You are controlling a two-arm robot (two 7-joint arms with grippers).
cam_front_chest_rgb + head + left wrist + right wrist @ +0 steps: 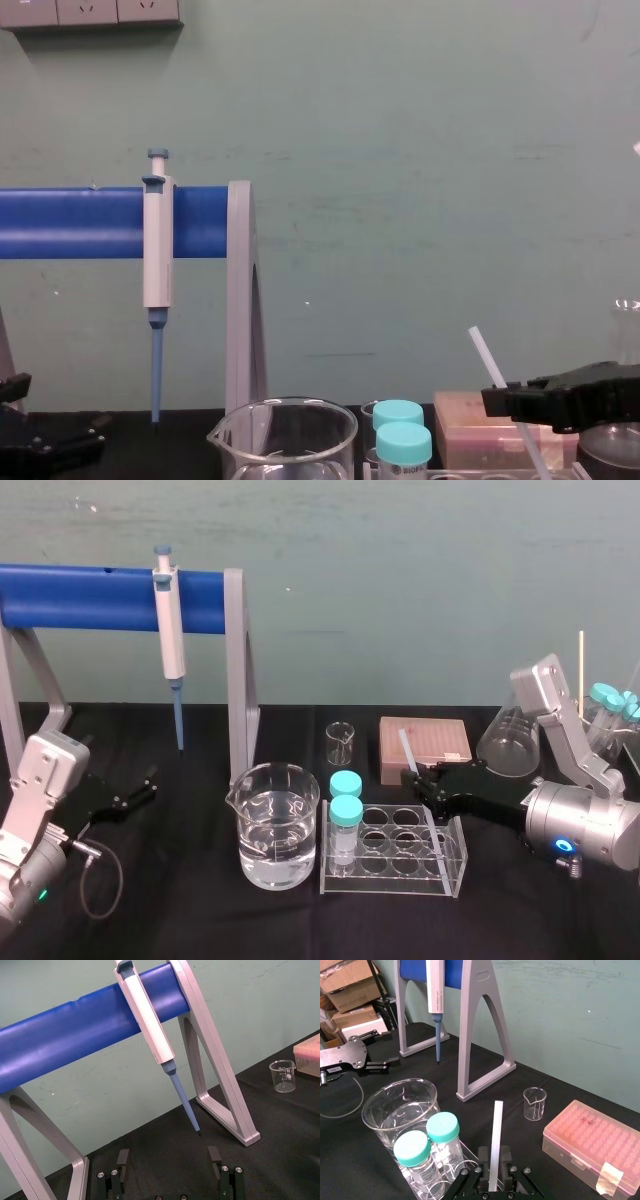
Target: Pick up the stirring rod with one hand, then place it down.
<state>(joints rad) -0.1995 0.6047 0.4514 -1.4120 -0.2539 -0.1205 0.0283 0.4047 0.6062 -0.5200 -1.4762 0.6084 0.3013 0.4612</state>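
The stirring rod (406,748) is a thin translucent-white stick that leans in the clear tube rack (393,858), its upper end pointing back toward the pink box. My right gripper (420,778) reaches in from the right, above the rack, and is closing on the rod's middle. In the right wrist view the rod (495,1135) rises from between the two black fingers (483,1157), which are closing in on both sides. From the chest the rod (484,357) slants up out of the right gripper (502,400). My left gripper (169,1160) rests open on the table at the far left (138,790).
A large beaker of water (278,825) stands left of the rack, which holds two teal-capped tubes (346,815). Behind are a small beaker (340,743), a pink tip box (425,748) and a flask (510,742). A white-and-blue pipette (168,630) hangs on the blue-barred stand (80,597).
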